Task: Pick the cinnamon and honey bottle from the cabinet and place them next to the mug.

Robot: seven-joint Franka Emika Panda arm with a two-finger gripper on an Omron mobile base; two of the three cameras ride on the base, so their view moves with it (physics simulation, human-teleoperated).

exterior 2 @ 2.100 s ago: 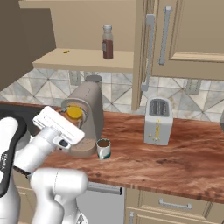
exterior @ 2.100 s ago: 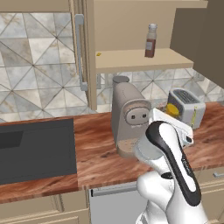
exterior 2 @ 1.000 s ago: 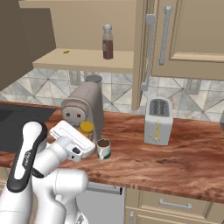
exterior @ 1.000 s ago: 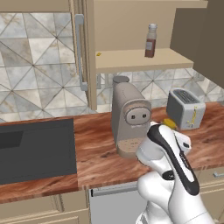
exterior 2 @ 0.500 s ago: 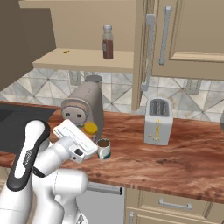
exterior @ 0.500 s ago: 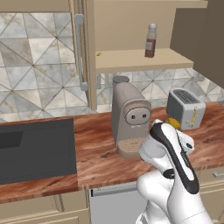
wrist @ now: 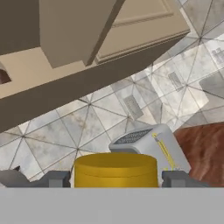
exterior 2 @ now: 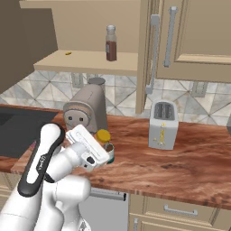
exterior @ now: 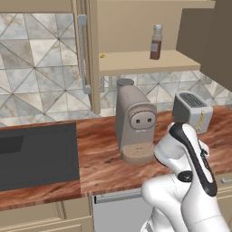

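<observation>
The pincer [wrist: 114,178] stood wide with its tips flanking the honey bottle [wrist: 115,169] low over the bench [exterior 2: 189,167], apparently setting it by the mug [exterior 2: 109,152], while the cinnamon [exterior 2: 111,43] waited far above on the cabinet [exterior 2: 85,62] shelf.

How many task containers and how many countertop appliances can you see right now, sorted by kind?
Spice shakers: 1, the cinnamon
Jars: 1, the honey bottle
Mugs: 1, the mug
Coffee machines: 1, the coffee machine
Toasters: 1, the toaster
Total: 5
</observation>
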